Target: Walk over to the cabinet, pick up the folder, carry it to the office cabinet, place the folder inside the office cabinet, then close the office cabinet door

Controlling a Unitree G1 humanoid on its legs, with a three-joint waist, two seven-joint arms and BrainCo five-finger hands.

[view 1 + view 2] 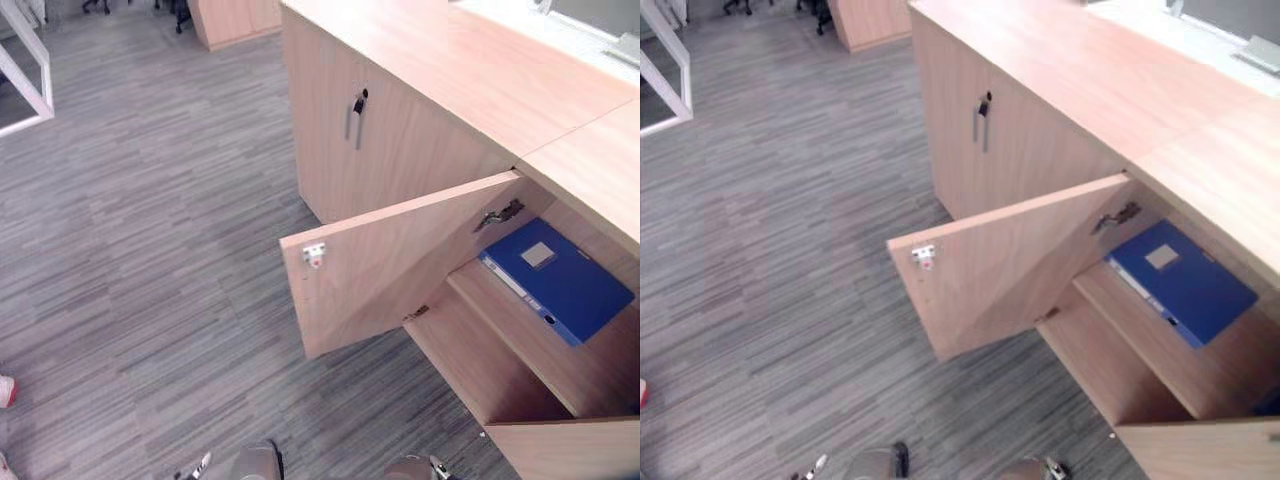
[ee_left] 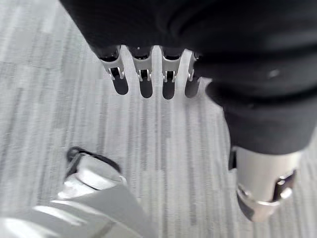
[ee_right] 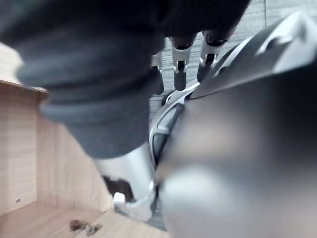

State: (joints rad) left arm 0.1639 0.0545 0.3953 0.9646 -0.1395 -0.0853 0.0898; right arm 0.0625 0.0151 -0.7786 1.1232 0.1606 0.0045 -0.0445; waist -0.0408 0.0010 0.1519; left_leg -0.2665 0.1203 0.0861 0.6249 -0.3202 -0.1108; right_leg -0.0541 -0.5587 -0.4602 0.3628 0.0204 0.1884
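A blue folder (image 1: 565, 280) lies flat on the upper shelf (image 1: 492, 310) inside the light wood office cabinet (image 1: 480, 70). The cabinet's left door (image 1: 400, 260) stands swung wide open towards the floor space, and a second door (image 1: 570, 450) stands closed at the lower right. My left hand (image 2: 143, 74) hangs over the grey carpet with straight fingers and holds nothing. My right hand (image 3: 179, 64) hangs beside the cabinet's bottom board, fingers relaxed, also holding nothing. Both hands are well away from the folder.
To the left of the open compartment is a closed cabinet door with a key in its handle (image 1: 358, 105). A white frame (image 1: 25, 80) stands at the far left. A person's shoe (image 1: 5, 390) shows at the left edge. Grey striped carpet (image 1: 150, 250) spreads to the left.
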